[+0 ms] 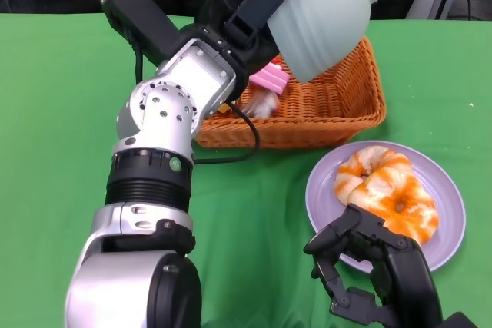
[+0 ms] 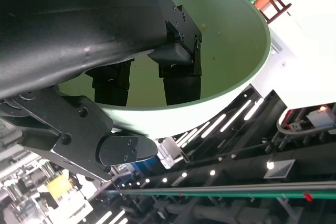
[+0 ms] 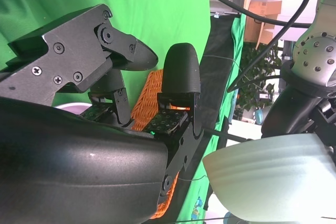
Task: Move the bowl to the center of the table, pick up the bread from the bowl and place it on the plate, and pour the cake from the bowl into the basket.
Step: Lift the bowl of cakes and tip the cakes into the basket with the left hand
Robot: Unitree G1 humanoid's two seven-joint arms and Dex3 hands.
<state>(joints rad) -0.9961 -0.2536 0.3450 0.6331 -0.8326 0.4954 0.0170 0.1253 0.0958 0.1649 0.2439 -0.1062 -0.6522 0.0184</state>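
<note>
My left hand point(image 1: 257, 5) grips the rim of the pale green bowl point(image 1: 323, 13) and holds it tipped over above the wicker basket point(image 1: 330, 105). In the left wrist view the bowl point(image 2: 231, 40) shows an empty inside, with fingers point(image 2: 178, 72) over its rim. A pink and white cake point(image 1: 265, 86) lies in the basket at its left end. The orange-streaked bread point(image 1: 388, 190) sits on the lilac plate point(image 1: 446, 228). My right hand point(image 1: 377, 270) hovers at the plate's near-left edge, fingers closed, holding nothing. From the right wrist the bowl point(image 3: 273, 177) shows beyond the fingers point(image 3: 181, 77).
Green cloth point(image 1: 46, 113) covers the table. The basket stands at the back centre, with the plate just in front of its right end. My left forearm point(image 1: 154, 190) rises across the middle left. A black cable point(image 1: 246, 136) hangs in front of the basket.
</note>
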